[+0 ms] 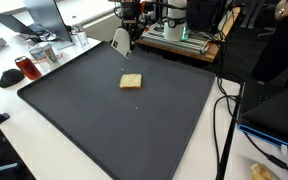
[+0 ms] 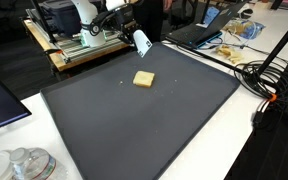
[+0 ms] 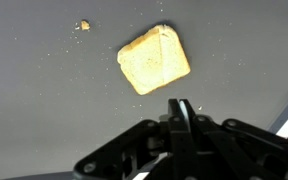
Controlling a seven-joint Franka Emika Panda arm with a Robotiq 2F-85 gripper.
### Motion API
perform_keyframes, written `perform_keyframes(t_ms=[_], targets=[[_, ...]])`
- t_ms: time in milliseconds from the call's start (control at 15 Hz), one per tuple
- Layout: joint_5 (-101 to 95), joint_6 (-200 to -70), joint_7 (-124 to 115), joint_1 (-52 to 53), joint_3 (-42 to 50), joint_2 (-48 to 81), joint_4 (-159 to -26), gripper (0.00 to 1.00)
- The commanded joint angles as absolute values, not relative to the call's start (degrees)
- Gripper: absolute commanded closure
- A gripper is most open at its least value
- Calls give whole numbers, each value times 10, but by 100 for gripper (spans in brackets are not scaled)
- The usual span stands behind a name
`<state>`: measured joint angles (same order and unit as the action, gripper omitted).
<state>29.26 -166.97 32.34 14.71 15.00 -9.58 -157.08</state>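
In an exterior view, the gripper (image 1: 124,44) hung low over the far edge of the dark mat (image 1: 74,110) that covered most of the worktop. The bread piece (image 1: 131,81) lay flat on the mat, nearer that far edge than the near one and roughly midway between the side edges. It was clear of the gripper, just in front of it. A red cup (image 1: 24,67) stood off the mat by the far left corner.

In an exterior view from the opposite side, the gripper (image 2: 142,45) again sat by the mat's (image 2: 134,130) far edge, with the bread piece (image 2: 143,78) just below it in the picture and apart from it. A tangle of cables (image 2: 269,75) ran along the worktop's right edge.

In the wrist view, the gripper (image 3: 181,106) showed its jaws drawn together at the tips, with a thin white object between them. The bread piece (image 3: 154,58) lay just beyond the tips, untouched, and a crumb (image 3: 83,25) rested on the mat (image 3: 44,100) further off.
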Motion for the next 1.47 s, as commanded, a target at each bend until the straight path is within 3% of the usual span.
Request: perform_keyframes(t_ms=[0,267,1000,1067,1400], targets=[[309,-1663,344,152,162,-96,-1568,96],[317,-1657,355,158,173,-95,-1564,99],[611,-1390,654,183,311,-13,-1449,99],[636,-1361,675,98,235,15,-1438,99],[662,-1296,701,-6,153,117,-1392,99]])
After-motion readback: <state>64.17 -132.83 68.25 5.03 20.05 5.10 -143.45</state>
